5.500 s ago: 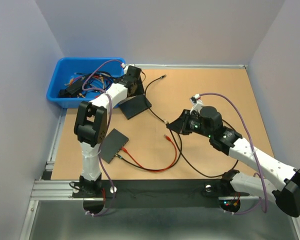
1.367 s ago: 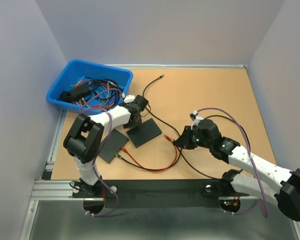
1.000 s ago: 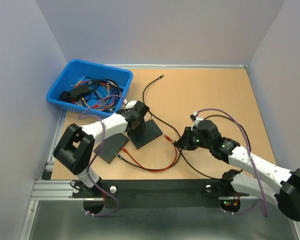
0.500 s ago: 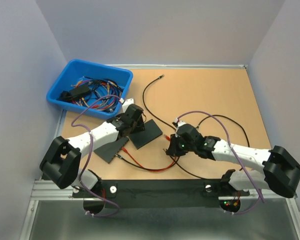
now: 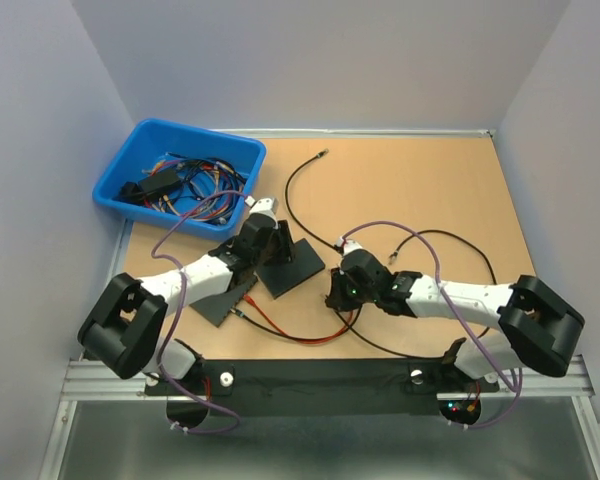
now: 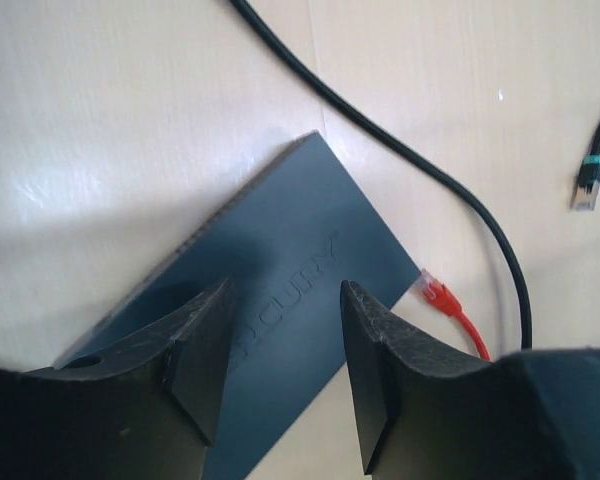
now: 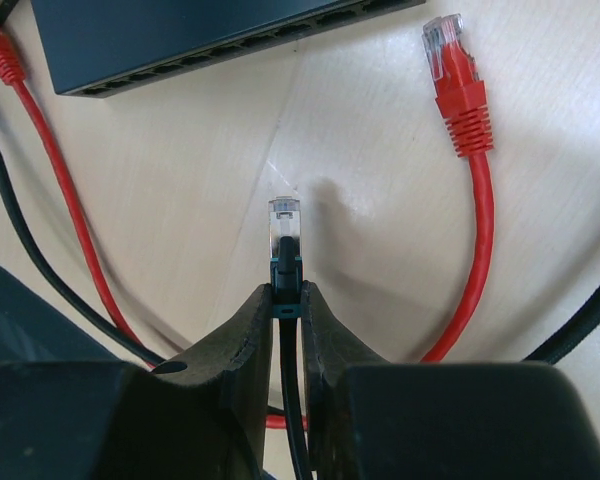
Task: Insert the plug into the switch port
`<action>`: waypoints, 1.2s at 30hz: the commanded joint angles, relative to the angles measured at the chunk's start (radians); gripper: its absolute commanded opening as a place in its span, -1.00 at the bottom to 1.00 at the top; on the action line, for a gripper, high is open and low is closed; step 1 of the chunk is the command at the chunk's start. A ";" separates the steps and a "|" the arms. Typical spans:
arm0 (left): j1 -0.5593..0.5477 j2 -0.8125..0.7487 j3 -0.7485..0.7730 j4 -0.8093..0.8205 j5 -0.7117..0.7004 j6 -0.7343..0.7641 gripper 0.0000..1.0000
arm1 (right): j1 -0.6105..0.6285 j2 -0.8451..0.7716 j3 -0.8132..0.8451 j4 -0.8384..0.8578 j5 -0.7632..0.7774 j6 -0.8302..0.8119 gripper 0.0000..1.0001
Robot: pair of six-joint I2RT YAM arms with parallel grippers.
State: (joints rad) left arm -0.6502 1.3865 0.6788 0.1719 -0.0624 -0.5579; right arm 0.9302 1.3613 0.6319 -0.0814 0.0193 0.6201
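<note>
The right gripper (image 7: 285, 292) pinched the black cable (image 7: 289, 390) just behind its plug (image 7: 284, 222), aiming it at the nearby switch (image 7: 210, 35) ports, while the left gripper (image 6: 285, 300) hung open over that switch, likely to steady it.

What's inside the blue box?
The blue box holds a tangle of cables, black, purple and orange, and a black boxy device. Anything under the tangle is covered, so I cannot tell.

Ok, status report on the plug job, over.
Right pincer shut on black plug. Left pincer open over switch. Plug short of ports. Loose red plug nearby.
</note>
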 commanded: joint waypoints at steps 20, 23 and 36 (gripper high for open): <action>0.136 0.082 0.044 -0.112 0.151 0.000 0.16 | 0.009 0.055 0.025 0.121 0.022 -0.026 -0.99; 0.136 0.062 0.028 -0.135 0.164 -0.055 0.16 | 0.009 0.070 0.035 0.121 0.030 -0.037 -0.99; 0.124 0.056 -0.008 -0.083 0.171 -0.011 0.18 | 0.009 0.159 0.127 0.135 0.044 -0.109 -0.99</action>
State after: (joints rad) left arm -0.5159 1.4723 0.7017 0.0715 0.0799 -0.6052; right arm 0.9302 1.5066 0.7006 -0.0032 0.0437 0.5621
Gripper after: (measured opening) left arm 0.582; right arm 0.197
